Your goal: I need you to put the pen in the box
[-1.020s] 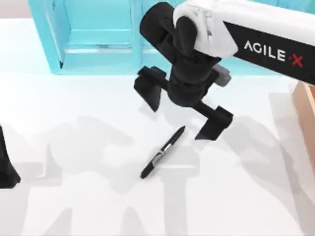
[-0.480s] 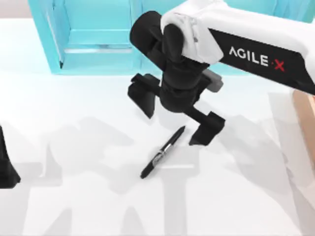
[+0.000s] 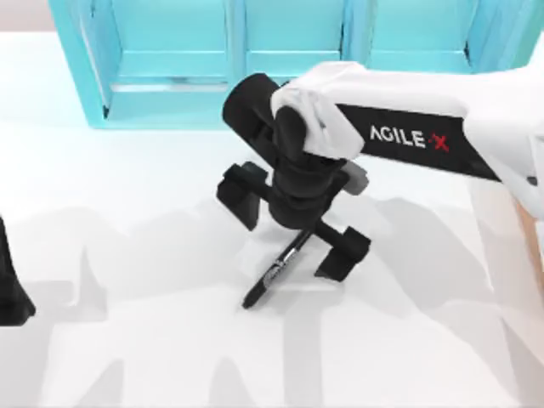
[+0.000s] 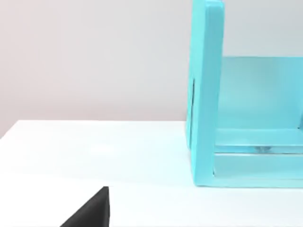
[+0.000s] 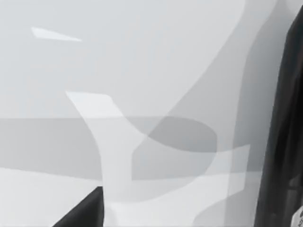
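Straddling the pen [image 3: 276, 274] mid-surface, the right pincer [image 3: 293, 228] gapes wide (nothing gripped yet); lifting and carrying to the box remain. Left arm parked at the surface's left edge.

pen [image 3: 276, 274] mid-table, shelf unit [image 3: 255, 59] behind, box [image 3: 535, 221] right edge
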You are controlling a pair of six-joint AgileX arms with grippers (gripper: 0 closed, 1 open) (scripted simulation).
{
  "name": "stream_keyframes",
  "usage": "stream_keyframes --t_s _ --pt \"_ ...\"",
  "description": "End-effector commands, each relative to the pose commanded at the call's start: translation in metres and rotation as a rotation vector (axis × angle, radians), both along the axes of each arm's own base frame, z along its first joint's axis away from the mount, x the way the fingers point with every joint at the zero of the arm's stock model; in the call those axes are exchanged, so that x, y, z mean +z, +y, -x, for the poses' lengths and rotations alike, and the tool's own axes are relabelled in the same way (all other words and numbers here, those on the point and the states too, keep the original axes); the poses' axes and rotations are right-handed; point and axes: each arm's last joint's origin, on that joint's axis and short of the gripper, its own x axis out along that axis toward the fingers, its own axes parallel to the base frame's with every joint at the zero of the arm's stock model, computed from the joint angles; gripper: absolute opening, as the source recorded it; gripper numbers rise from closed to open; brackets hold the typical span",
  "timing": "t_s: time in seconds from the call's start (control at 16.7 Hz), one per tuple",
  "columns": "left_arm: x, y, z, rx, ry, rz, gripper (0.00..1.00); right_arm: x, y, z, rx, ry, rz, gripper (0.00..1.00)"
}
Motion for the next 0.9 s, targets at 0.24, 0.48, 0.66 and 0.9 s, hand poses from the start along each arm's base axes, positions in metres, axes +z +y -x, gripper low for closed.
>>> stream_keyframes --t_s 0.24,0.48,0.66,0.9 --pt "0.0 0.0 0.0 0.0 0.0 0.0 1.0 -0.0121 -0.0005 0.0009 0.0 0.004 0.004 1.0" --pt "0.0 0.0 0.0 0.0 0.0 0.0 1.0 -0.0121 -0.0005 0.0009 0.0 0.004 0.004 0.85" --pt "0.0 0.0 0.0 0.0 0.0 0.0 1.0 -0.0121 -0.0005 0.0009 0.0 0.004 0.004 0.62" --pt "0.0 0.0 0.0 0.0 0.0 0.0 1.0 -0.0121 -0.0005 0.0009 0.0 0.004 0.004 0.32"
